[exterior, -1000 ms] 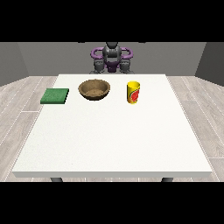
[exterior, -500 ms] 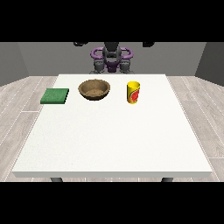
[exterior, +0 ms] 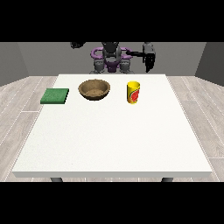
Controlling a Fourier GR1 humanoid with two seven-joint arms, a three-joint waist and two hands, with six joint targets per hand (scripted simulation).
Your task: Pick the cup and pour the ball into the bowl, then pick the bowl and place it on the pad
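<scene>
1. The pad (exterior: 55, 96) lies flat at the left edge of the worktop (exterior: 113, 140).
2. The hand at the view's left (exterior: 77, 44) is raised; I cannot tell how its fingers lie.
3. The bowl (exterior: 94, 89) stands right of the pad.
4. The cup (exterior: 133, 92) stands upright, right of the bowl.
5. The hand at the view's right (exterior: 149, 61) hangs with fingers straight down, holding nothing.

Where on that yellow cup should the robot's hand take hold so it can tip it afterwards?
Probably round the middle of the yellow cup, from the side facing the hand at the view's right. The cup stands upright, straight-walled, apart from the bowl, so a side hold leaves its open top free for pouring.
</scene>
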